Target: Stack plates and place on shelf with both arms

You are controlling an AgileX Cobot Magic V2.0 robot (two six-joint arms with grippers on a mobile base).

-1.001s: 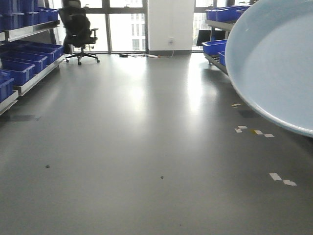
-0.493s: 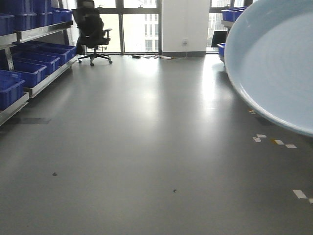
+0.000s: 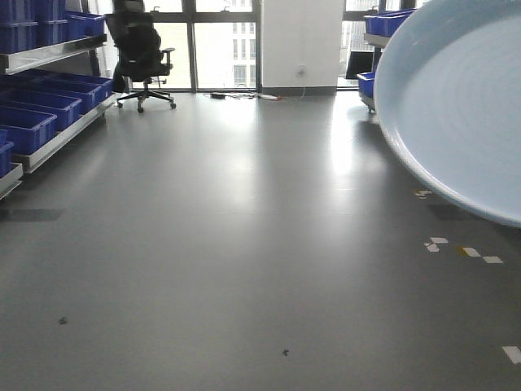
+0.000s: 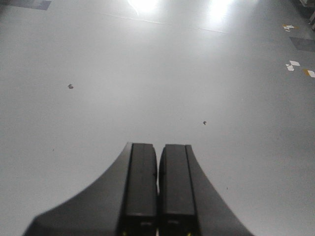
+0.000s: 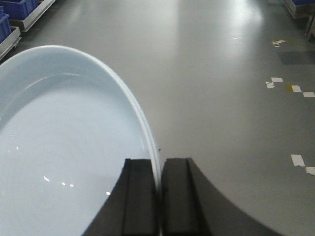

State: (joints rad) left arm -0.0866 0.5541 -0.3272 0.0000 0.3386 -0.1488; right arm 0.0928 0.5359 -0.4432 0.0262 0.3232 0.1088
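A large pale blue-white plate (image 3: 464, 106) fills the right side of the front view, held up in the air and tilted. In the right wrist view the same plate (image 5: 64, 147) spreads to the left, and my right gripper (image 5: 158, 167) is shut on its rim, one finger inside the dish and one outside. My left gripper (image 4: 157, 150) hangs over bare grey floor, shut with nothing between its fingers. Only one plate shows.
Metal racks with blue bins (image 3: 32, 122) run along the left wall, and more blue bins (image 3: 383, 24) stand at the back right. A black office chair (image 3: 138, 53) stands by the far windows. White tape marks (image 3: 468, 251) dot the grey floor on the right.
The background has shifted: the left racks slid leftwards and the floor marks moved down the view, so the base is moving. The plate keeps its place in the front view.
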